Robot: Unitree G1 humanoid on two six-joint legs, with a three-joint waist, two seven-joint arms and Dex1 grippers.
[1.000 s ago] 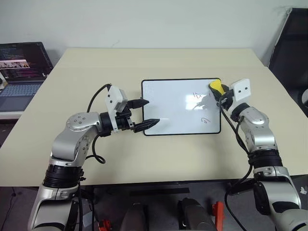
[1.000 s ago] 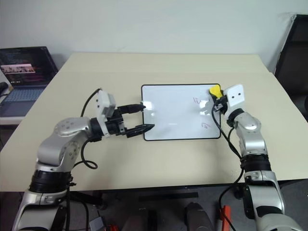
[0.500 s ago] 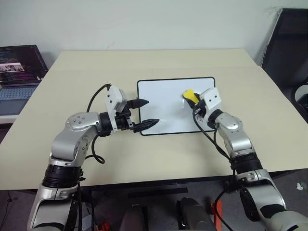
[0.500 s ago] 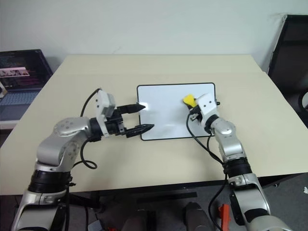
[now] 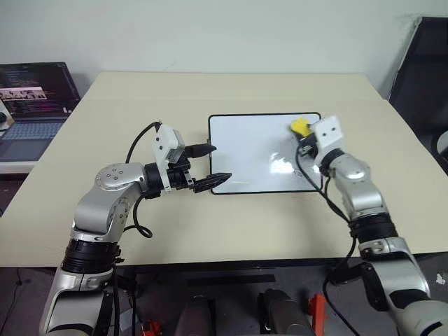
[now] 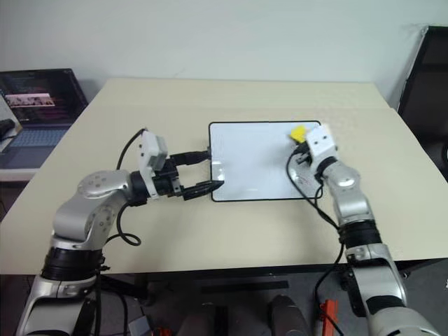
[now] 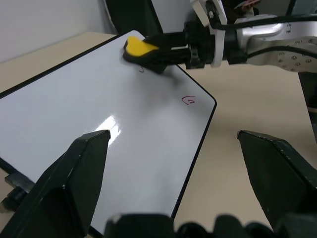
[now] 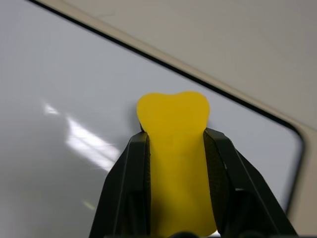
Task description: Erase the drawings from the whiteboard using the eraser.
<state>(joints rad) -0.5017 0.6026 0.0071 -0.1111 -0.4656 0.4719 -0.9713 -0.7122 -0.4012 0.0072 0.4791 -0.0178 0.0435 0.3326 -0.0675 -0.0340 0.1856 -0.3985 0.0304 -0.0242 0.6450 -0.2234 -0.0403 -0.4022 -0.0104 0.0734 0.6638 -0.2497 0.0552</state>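
head views: the whiteboard lies flat on the beige table, between the two arms. the left gripper hangs level at the board's near-left corner, its two black fingers spread apart with nothing between them; the board stretches away from its tips toward the other arm. the right gripper sits over the board's far-right corner, clamped on the yellow eraser, which sticks out just ahead of its fingertips. a laptop with a lit screen stands well off to the left gripper's outer side, past the table's edge.

left wrist view: this gripper's fingers stand wide apart with the glossy board lying ahead of and between them. across the board, the other gripper presses the eraser down near the far edge. one small red drawing shows on the board near the rounded corner, just to the side of the eraser; a faint red trace peeks out at the eraser's edge.

right wrist view: the two black fingers squeeze the eraser from both sides; its rounded end reaches past their tips over the white surface, with the board's black frame and rounded corner just beyond.
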